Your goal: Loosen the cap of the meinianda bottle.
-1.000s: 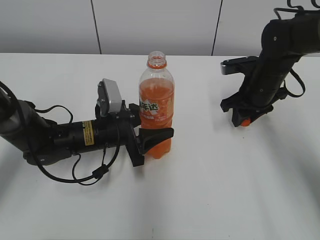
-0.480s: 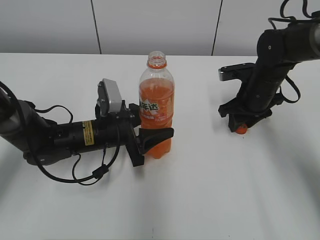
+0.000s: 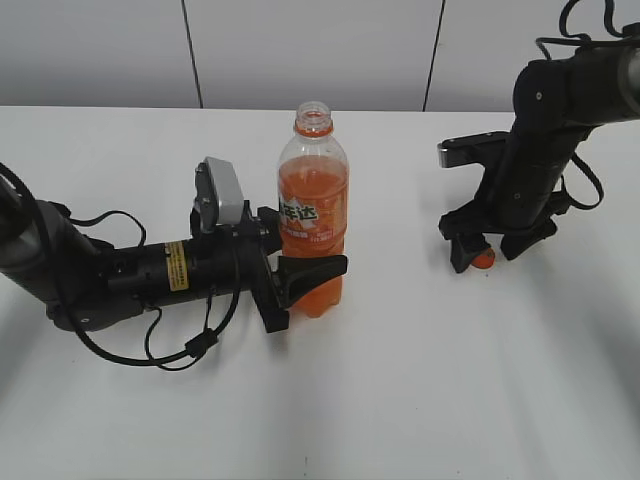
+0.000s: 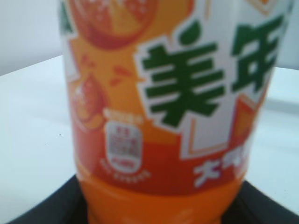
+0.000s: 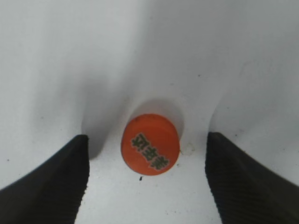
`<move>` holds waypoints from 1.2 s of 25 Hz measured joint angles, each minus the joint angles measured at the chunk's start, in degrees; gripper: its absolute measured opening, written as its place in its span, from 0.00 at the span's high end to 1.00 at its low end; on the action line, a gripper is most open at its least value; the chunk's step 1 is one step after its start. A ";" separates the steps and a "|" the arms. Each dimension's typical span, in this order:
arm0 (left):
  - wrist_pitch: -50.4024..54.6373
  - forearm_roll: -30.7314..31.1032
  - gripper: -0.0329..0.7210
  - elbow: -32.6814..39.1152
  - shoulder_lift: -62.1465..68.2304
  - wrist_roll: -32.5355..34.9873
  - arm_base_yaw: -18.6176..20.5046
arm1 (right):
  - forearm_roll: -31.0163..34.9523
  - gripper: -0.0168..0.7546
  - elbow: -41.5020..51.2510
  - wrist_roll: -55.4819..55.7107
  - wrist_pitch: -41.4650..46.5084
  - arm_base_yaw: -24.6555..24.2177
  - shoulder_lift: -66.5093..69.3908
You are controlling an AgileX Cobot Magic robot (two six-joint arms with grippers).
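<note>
The meinianda bottle (image 3: pixel 313 215) is kept upright on the desk (image 3: pixel 400 380) by the left tool (image 3: pixel 300 270), which is clamped around its lower body; the grip is judged to be there so the bottle cannot tip or turn. The bottle's neck is seen open, with no cap on it. The cap (image 3: pixel 484 259) is found lying flat on the desk well to the right of the bottle, printed top up. The right tool (image 5: pixel 147 182) is held directly over the cap with its fingers (image 5: pixel 51 182) spread apart on either side, clear of it, so the cap is evidently released rather than gripped. The task is judged essentially complete.
</note>
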 joint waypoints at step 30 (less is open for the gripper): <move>3.71 -1.34 0.18 0.67 -6.41 -8.45 0.05 | 0.10 0.23 0.00 -0.49 2.15 0.00 0.00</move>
